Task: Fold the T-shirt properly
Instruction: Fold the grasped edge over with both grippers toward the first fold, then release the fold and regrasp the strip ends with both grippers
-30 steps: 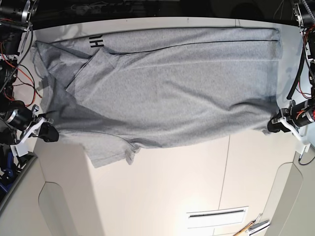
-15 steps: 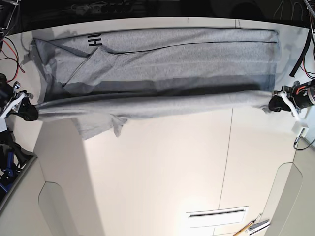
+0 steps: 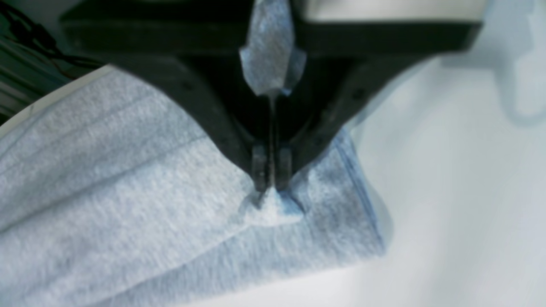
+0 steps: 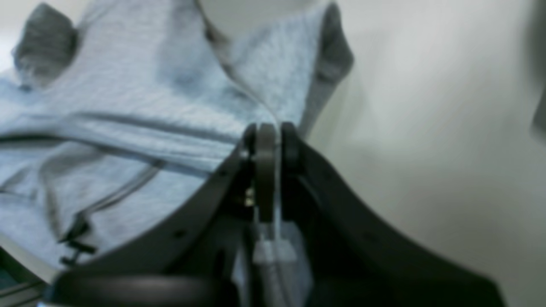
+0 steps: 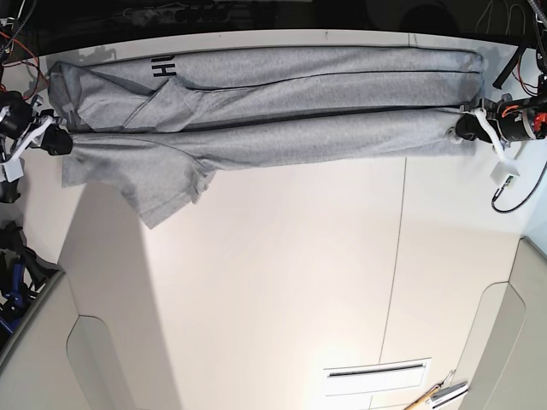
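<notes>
On the light heather-grey cotton T-shirt (image 5: 282, 102), near its far left end in the base view, a bit of bold black block lettering (image 5: 162, 68) shows at a fold. Only fragments are visible, perhaps an "H" and part of another letter; no whole word can be read. Both wrist views show no readable text.

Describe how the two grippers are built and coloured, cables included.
Both have black fingers tapering to narrow tips. In the base view the left gripper and the right gripper carry white parts behind the fingers. Red wires show near both; a black cable hangs below the left one.
</notes>
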